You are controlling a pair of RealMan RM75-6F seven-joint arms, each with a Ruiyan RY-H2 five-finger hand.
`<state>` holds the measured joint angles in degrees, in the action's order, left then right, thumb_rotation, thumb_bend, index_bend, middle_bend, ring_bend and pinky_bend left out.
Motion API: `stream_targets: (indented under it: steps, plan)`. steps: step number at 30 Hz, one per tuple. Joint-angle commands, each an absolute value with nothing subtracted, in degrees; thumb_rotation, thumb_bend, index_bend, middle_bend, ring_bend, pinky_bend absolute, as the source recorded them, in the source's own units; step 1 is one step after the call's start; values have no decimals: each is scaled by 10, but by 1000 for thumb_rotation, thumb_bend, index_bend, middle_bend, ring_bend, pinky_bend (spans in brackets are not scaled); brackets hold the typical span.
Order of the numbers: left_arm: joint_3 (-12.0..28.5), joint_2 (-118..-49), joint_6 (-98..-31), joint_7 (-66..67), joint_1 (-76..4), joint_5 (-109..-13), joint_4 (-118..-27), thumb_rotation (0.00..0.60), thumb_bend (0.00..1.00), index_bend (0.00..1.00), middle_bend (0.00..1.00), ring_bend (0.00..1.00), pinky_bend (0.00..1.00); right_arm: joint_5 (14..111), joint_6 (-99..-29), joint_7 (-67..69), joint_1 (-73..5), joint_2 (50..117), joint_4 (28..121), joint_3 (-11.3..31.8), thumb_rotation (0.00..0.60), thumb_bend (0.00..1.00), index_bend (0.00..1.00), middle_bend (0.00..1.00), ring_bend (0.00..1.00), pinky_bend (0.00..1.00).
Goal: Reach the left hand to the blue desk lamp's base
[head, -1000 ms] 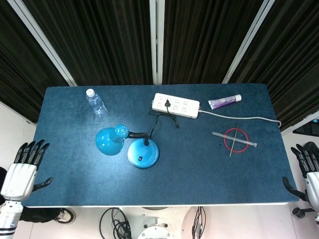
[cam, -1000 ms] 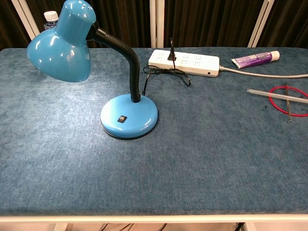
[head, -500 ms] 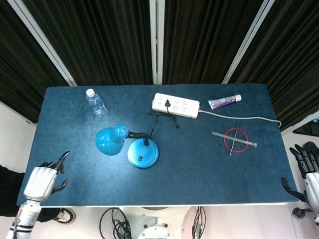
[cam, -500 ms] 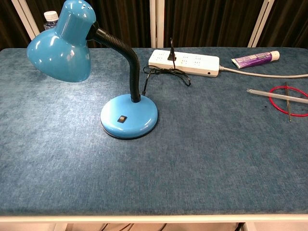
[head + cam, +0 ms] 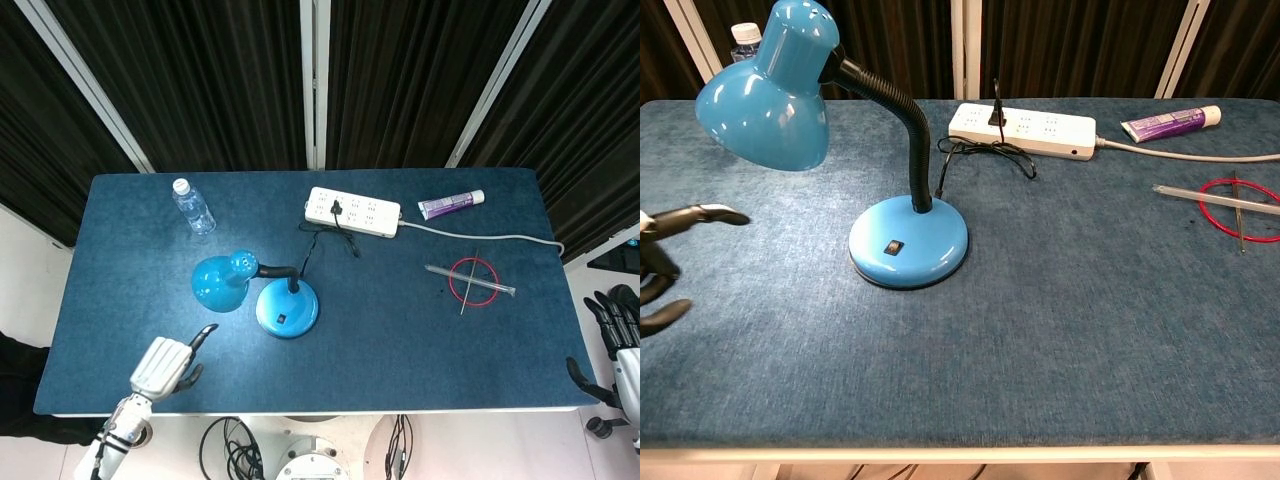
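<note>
The left hand (image 5: 165, 363) hovers over the near-left edge of the blue felt-topped bench (image 5: 400, 340), fingers (image 5: 700, 214) partly curled and holding nothing. The glossy blue desk lamp's round base (image 5: 287, 307) sits well apart, toward the bench's middle — its tilted blue shade (image 5: 221, 283) hangs between, so a careless reach could knock it and tip the lamp. The right hand (image 5: 620, 345), off the far-right edge, shows fingers apart. Since a second ago, the left hand has moved inward from beyond the left edge

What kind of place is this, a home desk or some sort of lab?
Most likely a robot lab or test setup rather than a home. A blue-covered table stands before black curtains, holding staged items: a blue desk lamp, a power strip, a tube. A robot hand reaches in.
</note>
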<state>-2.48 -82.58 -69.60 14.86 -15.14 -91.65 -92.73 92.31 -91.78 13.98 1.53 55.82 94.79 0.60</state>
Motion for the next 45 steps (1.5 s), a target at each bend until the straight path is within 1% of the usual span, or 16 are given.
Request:
stream_targets:
  steps: [1, 13, 25, 45]
  plan:
    - [-17, -848, -683, 152, -165, -912, -921, 600, 429, 119, 840, 817, 817, 920, -918, 144, 16, 559, 944, 7, 600, 303, 0, 0, 0, 0]
    - [5, -907, -625, 180, -213, -879, -891, 600, 443, 139, 841, 817, 812, 910, -913, 156, 15, 559, 932, 10, 600, 302, 0, 0, 0, 0]
    - [19, -959, -608, 186, -241, -853, -857, 600, 447, 139, 843, 818, 807, 901, -902, 166, 11, 562, 920, 13, 600, 302, 0, 0, 0, 0]
    - [30, -989, -577, 199, -279, -807, -837, 600, 449, 138, 844, 818, 805, 890, -901, 186, 13, 560, 907, 17, 600, 302, 0, 0, 0, 0]
